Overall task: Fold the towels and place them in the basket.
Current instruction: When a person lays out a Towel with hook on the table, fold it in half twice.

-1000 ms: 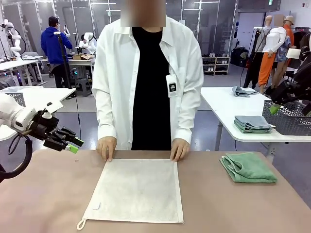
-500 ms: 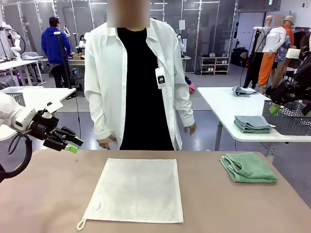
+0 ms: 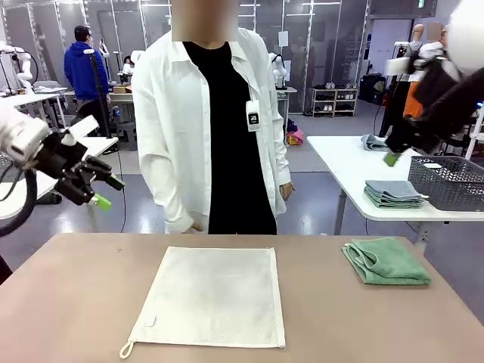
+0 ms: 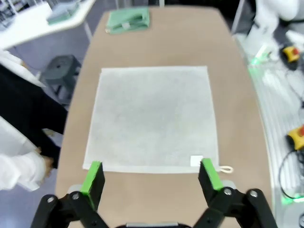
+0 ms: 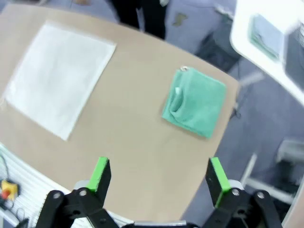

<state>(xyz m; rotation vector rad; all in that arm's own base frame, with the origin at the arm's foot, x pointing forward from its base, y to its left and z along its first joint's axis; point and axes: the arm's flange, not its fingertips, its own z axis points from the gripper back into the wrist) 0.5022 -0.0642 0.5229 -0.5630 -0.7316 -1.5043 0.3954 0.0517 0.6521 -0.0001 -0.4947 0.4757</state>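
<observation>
Your left pincer stood released, with the cream towel flat on the bench just beyond its fingertips. Your right pincer, likewise released, hung above the folded green towel. The front view added the basket beyond that pincer, on a second bench.

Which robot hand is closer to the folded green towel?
Right. The right gripper hangs high over the right side of the table, where the folded sea-green terry towel lies. The left gripper hangs over the table's left side, with the flat cream towel in between.
</observation>
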